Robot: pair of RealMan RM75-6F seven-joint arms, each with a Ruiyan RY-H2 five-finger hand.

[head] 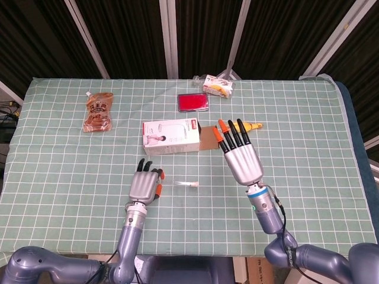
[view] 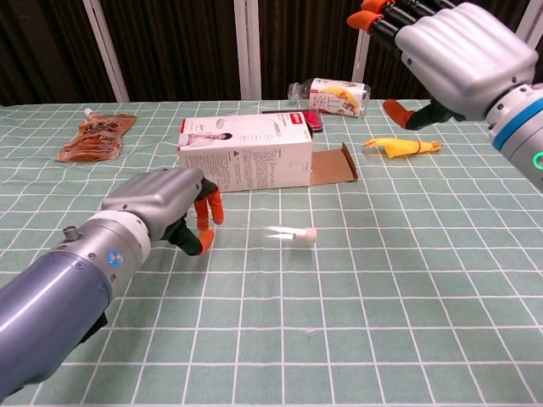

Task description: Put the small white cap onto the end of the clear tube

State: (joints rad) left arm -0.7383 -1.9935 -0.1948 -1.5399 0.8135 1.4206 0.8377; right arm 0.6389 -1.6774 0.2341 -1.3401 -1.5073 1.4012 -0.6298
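The clear tube (head: 187, 184) (view: 286, 235) is held just above the green checked cloth, with the small white cap (head: 195, 185) (view: 310, 235) sitting at its right end. Only my left hand touches it. My left hand (head: 146, 184) (view: 161, 208) grips the tube's left end between thumb and fingers. My right hand (head: 240, 155) (view: 450, 51) is raised to the right of the tube and above it, with its fingers spread and nothing in it.
A white box (head: 172, 135) (view: 246, 153) with an open brown flap lies just behind the tube. Farther back are a red case (head: 193, 102) and a bottle (head: 216, 86) (view: 335, 93). A yellow toy (view: 403, 147) lies at right, a brown pouch (head: 98, 110) (view: 97, 136) at far left.
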